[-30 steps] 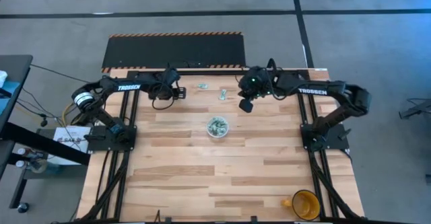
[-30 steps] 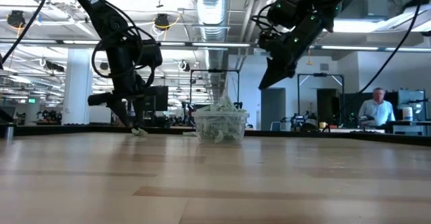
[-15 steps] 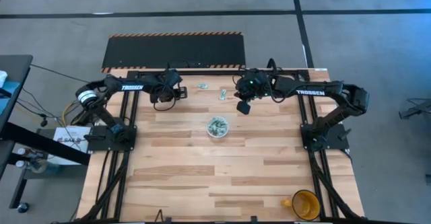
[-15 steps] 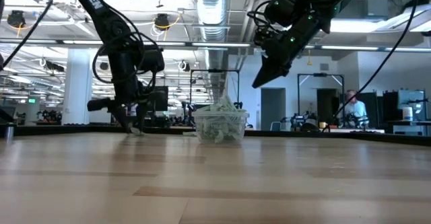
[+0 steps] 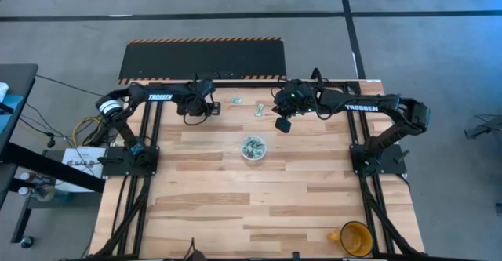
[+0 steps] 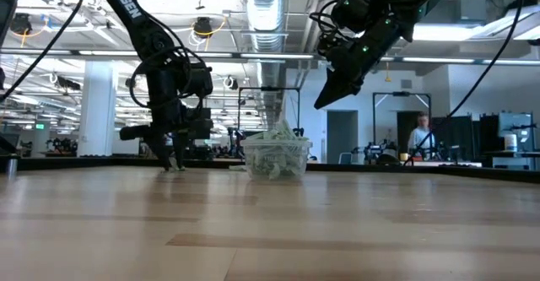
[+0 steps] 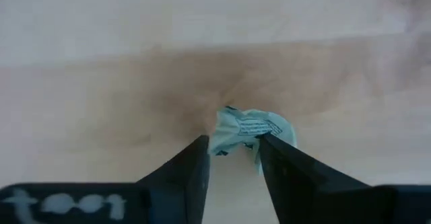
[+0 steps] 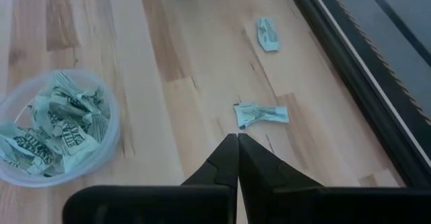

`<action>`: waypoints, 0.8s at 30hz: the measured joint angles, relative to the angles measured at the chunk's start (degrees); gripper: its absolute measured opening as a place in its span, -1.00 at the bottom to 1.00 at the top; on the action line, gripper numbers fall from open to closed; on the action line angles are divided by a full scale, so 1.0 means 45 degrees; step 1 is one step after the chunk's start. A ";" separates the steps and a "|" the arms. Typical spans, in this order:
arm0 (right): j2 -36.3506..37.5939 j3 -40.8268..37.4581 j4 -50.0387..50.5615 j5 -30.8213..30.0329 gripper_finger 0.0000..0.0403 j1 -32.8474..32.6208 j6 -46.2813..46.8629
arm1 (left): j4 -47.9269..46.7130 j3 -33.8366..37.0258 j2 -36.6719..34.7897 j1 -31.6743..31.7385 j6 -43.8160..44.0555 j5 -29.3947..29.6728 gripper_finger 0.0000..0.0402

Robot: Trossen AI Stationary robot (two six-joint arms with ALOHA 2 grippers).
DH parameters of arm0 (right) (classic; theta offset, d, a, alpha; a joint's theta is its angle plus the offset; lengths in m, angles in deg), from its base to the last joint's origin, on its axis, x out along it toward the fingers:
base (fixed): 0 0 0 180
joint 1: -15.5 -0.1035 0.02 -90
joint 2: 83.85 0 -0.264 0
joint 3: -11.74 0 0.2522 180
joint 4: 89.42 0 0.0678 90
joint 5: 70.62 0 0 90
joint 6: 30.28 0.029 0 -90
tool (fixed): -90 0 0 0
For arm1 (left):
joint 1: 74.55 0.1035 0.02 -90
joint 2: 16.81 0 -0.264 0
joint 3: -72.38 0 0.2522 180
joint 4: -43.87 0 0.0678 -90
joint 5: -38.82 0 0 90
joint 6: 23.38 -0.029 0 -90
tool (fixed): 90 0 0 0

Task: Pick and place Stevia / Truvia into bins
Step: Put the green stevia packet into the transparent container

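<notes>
Left gripper [image 7: 232, 158] down on worktop [image 5: 235, 206], fingers still open around crumpled sachet [image 7: 248, 130], seemingly not lifted. Right gripper [image 8: 237, 143] fully closed, empty, raised beside full cup [image 8: 50, 126].

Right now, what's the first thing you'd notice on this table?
The clear cup in the middle of the table, stuffed with green and white packets. Next, the left gripper down at the far edge, its fingers around a crumpled packet on the wood. The right gripper hangs shut above two loose packets near the far edge, and a yellow mug sits alone in the near right corner.
</notes>
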 joint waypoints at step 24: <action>0.0000 0.0010 -0.1278 -0.0126 -1.00 -0.0637 0.0112 | 0.1984 -0.0167 -0.0338 -0.0895 -0.2312 -0.0069 -1.00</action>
